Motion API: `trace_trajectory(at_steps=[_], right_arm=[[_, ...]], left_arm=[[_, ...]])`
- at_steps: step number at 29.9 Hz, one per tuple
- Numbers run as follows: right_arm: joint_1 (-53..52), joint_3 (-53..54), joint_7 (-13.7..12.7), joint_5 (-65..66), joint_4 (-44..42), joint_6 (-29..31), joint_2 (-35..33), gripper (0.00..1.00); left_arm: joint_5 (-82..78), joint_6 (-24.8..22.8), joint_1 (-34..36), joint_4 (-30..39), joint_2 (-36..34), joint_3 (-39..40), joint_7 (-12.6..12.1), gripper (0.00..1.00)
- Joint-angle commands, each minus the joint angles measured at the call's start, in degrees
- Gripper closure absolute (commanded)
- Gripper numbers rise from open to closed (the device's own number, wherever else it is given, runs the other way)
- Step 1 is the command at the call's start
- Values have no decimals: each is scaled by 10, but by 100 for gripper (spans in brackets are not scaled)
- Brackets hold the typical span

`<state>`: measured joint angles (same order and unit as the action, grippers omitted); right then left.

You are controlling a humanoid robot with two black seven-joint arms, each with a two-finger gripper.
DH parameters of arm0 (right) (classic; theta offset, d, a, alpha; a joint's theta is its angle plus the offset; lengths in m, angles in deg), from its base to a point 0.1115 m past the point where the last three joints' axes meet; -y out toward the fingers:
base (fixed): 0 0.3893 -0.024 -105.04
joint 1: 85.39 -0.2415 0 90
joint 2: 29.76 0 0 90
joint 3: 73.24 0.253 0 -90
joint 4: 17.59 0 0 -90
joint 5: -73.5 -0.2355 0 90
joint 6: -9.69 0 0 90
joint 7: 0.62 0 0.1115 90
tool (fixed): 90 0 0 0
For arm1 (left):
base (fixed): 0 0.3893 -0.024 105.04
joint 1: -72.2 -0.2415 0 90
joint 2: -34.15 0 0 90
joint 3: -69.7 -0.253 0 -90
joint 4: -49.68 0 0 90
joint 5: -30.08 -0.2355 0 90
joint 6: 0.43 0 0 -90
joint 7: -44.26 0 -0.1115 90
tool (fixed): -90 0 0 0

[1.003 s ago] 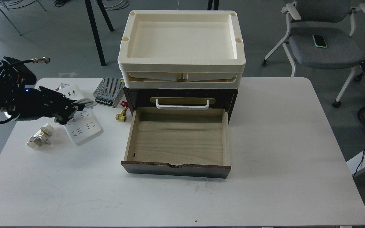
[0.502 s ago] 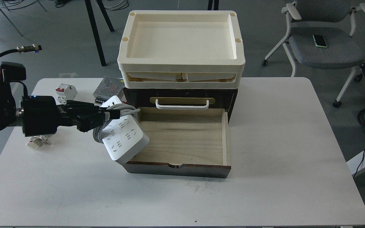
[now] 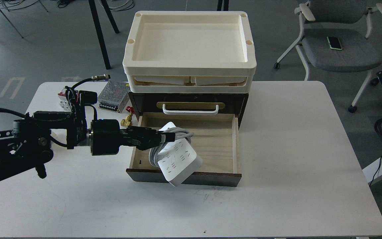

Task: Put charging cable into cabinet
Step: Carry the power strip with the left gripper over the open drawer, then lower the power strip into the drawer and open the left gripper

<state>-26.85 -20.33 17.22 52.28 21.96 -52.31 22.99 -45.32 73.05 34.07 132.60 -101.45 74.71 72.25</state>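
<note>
Power strip (image 3: 177, 159): smooth white plastic body with a soft sheen; its bundled cord looks rubbery and matt. Cabinet (image 3: 187, 99): dark brown wood carcass with a slight gloss. Its drawer (image 3: 211, 146), pulled out below the handle: pale raw-looking wood with visible grain, matt. Handle (image 3: 191, 111): white glossy plastic on a brass-coloured metal plate. Trays (image 3: 189, 68) on top of the cabinet: cream matt plastic. Power supply box (image 3: 113, 96) left of the cabinet: perforated bare metal. Left gripper (image 3: 158, 137): matt black. Table (image 3: 293, 149): matt white, lightly scuffed.

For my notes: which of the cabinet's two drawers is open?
The lower drawer of the cabinet is pulled out, its wooden inside showing. The upper one, with the white handle, is shut.
</note>
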Motion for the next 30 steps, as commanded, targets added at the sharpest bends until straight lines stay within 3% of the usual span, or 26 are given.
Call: trace_trajectory(at_steps=[1, 14, 30], right_arm=[[2, 0, 1, 0, 0, 0, 1, 0], [10, 0, 7, 0, -1, 0, 1, 0], [17, 0, 8, 0, -1, 0, 0, 0]], left_arm=[[-1, -26, -1, -70, 39, -3, 0, 100], [51, -58, 4, -134, 68, 7, 0, 100], [69, -52, -13, -223, 128, 7, 0, 100]])
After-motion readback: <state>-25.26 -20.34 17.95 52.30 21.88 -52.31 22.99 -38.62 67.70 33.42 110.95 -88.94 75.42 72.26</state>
